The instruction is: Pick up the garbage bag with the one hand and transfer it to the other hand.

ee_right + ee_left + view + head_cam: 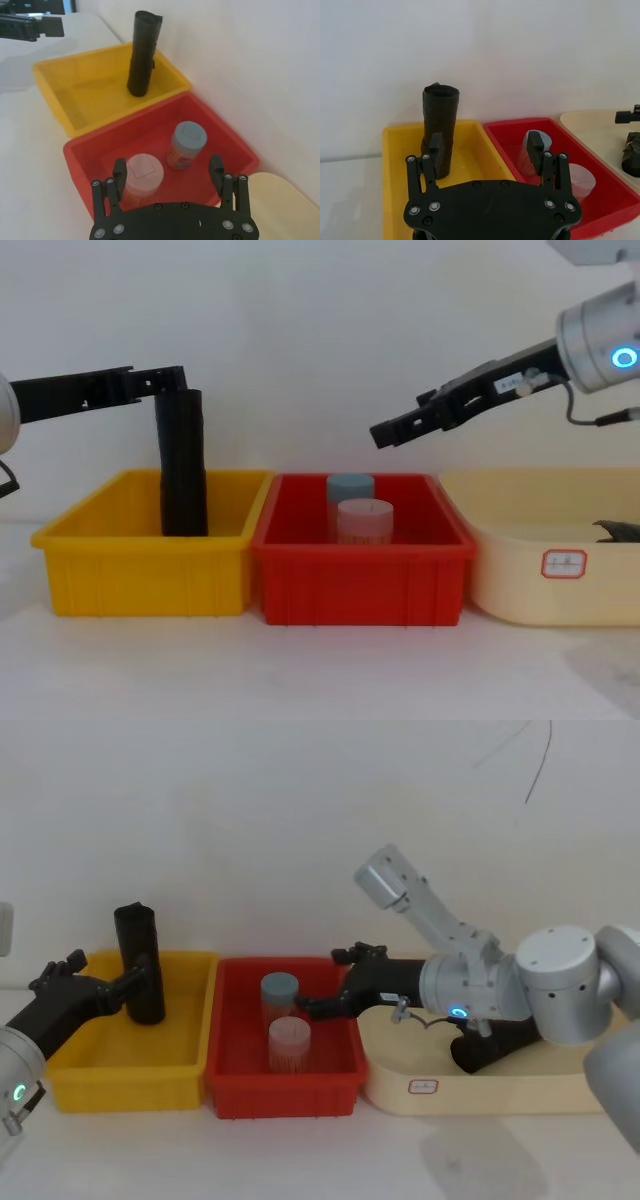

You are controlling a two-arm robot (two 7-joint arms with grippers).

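Seeing matt black, crinkly plastic on the rolled garbage bag [135, 935]. Finding smooth, slightly shiny plastic on the yellow bin [120, 1075], the red bin [285, 1095] and the cream tray [480, 1098]. Noticing cloudy plastic on the blue-lidded jar [280, 992] and the pink-lidded jar [290, 1045]. Looking at matt black on the left gripper [486, 145] and the right gripper [168, 167], with shiny little screws. Spotting smooth silver on the right arm [560, 975] and smooth white on the counter [300, 1160].

Black rolled garbage bag [135, 935] stands upright in the yellow bin [120, 1080].
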